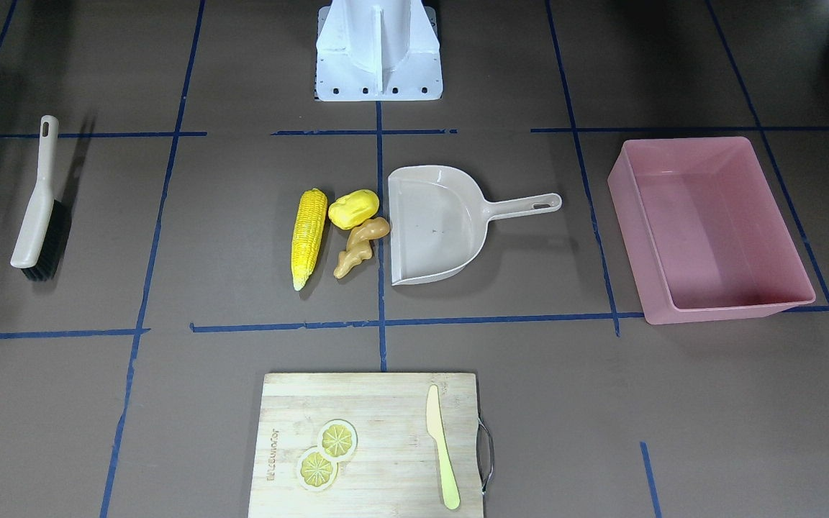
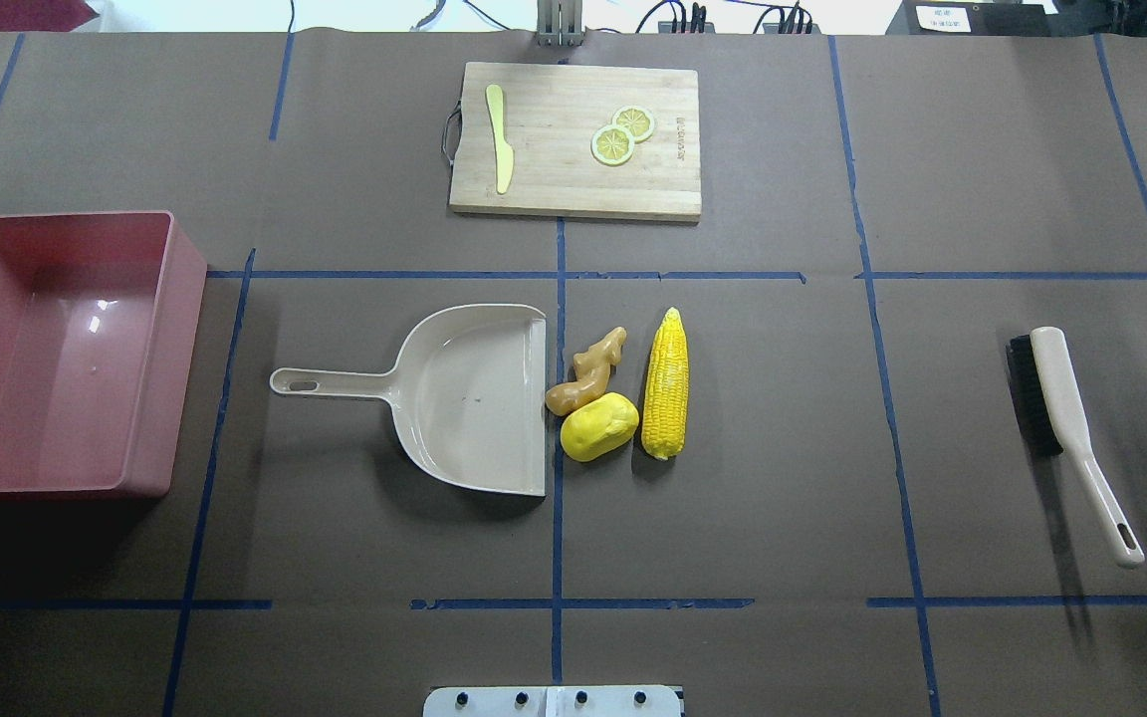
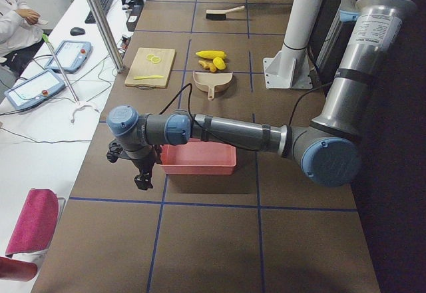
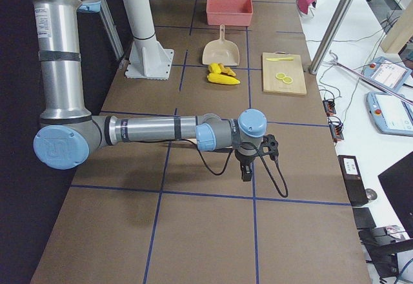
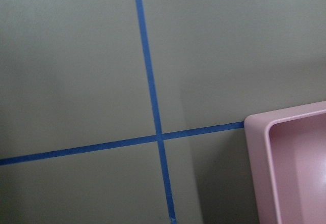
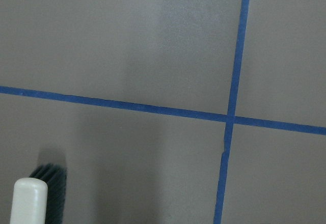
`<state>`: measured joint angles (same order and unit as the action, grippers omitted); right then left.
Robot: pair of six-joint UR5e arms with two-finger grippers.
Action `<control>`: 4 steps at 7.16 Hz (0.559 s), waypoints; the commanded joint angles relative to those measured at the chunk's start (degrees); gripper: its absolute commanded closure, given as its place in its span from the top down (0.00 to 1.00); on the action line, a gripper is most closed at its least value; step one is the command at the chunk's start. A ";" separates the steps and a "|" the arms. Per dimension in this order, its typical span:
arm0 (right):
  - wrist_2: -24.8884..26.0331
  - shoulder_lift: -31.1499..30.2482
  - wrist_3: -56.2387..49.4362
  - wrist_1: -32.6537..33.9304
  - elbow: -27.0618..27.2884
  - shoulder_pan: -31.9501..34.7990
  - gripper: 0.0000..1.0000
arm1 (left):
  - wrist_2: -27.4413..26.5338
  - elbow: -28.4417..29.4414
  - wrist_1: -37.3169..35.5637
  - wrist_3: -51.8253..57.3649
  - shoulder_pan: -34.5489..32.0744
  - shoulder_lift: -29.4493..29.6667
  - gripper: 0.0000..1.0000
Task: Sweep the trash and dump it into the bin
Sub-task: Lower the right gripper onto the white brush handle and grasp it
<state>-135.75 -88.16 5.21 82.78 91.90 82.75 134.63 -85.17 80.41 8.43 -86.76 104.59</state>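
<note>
my left gripper (image 3: 142,176) is hanging, pointed down, over the left end of the desk (image 2: 783,498), just outside a corner of the pink bin (image 2: 170,339). only the side camera is catching it, so i cannot tell how far it is open, but it is not touching anything. my right gripper (image 4: 247,173) is hanging the same way over the right end of the desk, near the brush (image 2: 1061,398), whose pale tip and dark bristles are showing in the low corner of my right wrist view. again i cannot tell its opening.

the bin is sitting on the left part of the desk, open side up. the trash is lying in the middle of the desk. the corn cob (image 2: 665,386) is lying lengthwise, and the potato-like lump (image 2: 597,426) is touching it. the ginger root (image 2: 588,370) is leaning on the lump, right at the mouth of the beige dustpan (image 2: 464,398). the dustpan's handle is pointing toward the bin.
</note>
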 commanded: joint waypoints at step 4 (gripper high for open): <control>0.13 -0.17 -0.03 -0.25 0.12 -0.22 1.00 | -4.09 -5.96 -0.08 -0.78 5.53 -3.25 1.00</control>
<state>-135.72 -88.30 5.01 82.54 91.91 82.54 132.48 -90.13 79.96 7.93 -83.21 101.42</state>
